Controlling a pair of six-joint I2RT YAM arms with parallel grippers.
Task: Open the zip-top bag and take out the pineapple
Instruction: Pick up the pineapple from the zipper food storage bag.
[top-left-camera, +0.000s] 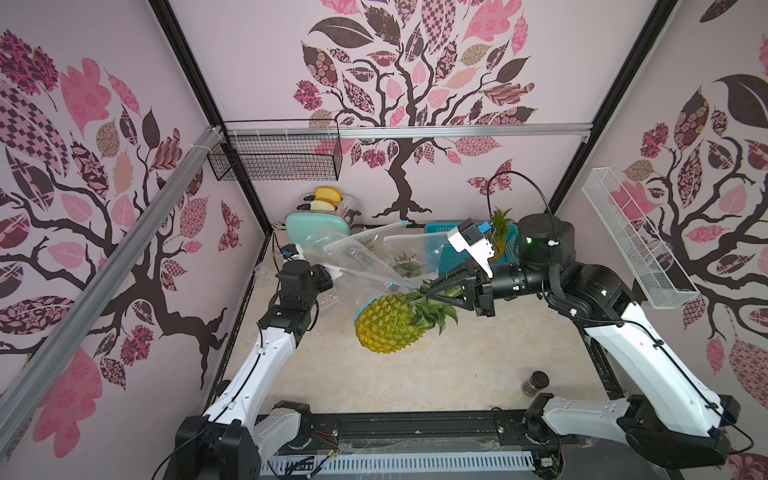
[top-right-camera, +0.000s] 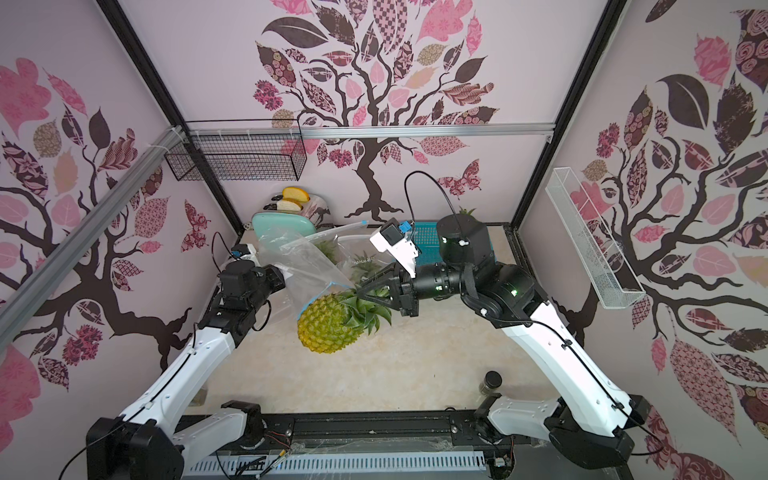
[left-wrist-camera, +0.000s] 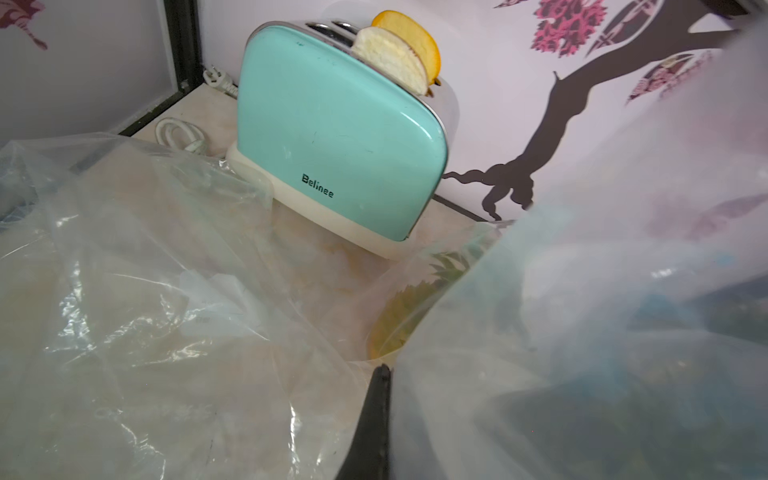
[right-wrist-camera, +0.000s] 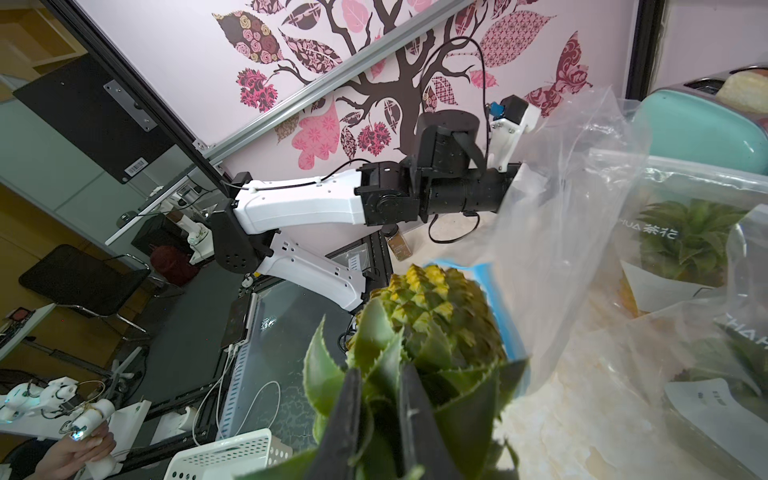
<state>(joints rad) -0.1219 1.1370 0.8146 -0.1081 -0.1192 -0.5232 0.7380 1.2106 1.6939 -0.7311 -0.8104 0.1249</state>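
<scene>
Pineapple (top-left-camera: 388, 324) hangs clear of the table (top-left-camera: 415, 374) at mid-scene, long axis slanted, base pointing near-left, crown far-right. The right gripper (top-left-camera: 432, 291) is clamped on the crown leaves; the right wrist view shows both fingers (right-wrist-camera: 347, 415) pinching them. The zip-top bag (top-left-camera: 353, 257) lies just far-left of the fruit, with its blue rim touching the body. Only the left wrist view shows the left gripper (left-wrist-camera: 377, 399): one dark finger against plastic, closed on the bag, with a toaster (left-wrist-camera: 332, 137) beyond.
</scene>
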